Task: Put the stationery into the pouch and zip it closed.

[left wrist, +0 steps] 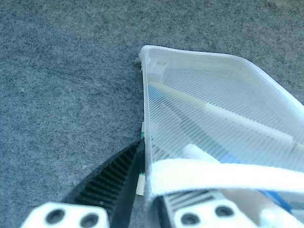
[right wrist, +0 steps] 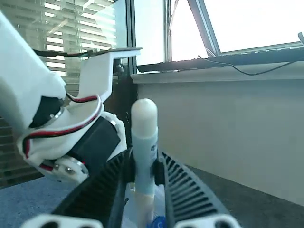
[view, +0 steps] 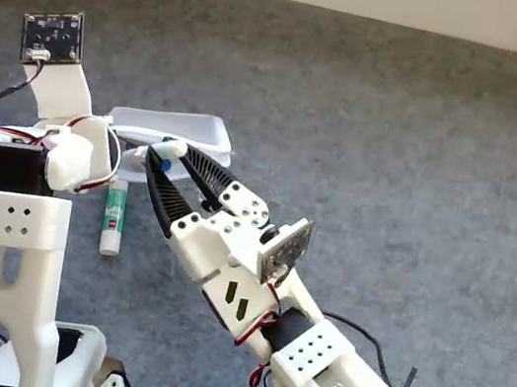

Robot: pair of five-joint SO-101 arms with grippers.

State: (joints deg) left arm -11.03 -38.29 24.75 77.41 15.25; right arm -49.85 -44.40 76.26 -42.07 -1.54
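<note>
Right pincer clamping pen, pouch partly cropped

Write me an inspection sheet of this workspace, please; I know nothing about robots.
Surface: grey carpet.
Job's things: mesh pouch with a long white pen seen through it; white marker held at the pouch; glue stick lying on the carpet beside the pouch.
Clutter: nothing seen.
Tools: left tool clamps the pouch's edge; right tool grips the marker.
Cables: red wires on the left arm; black cable by the right arm.
Surroundings: window, blinds, white wall.
</note>
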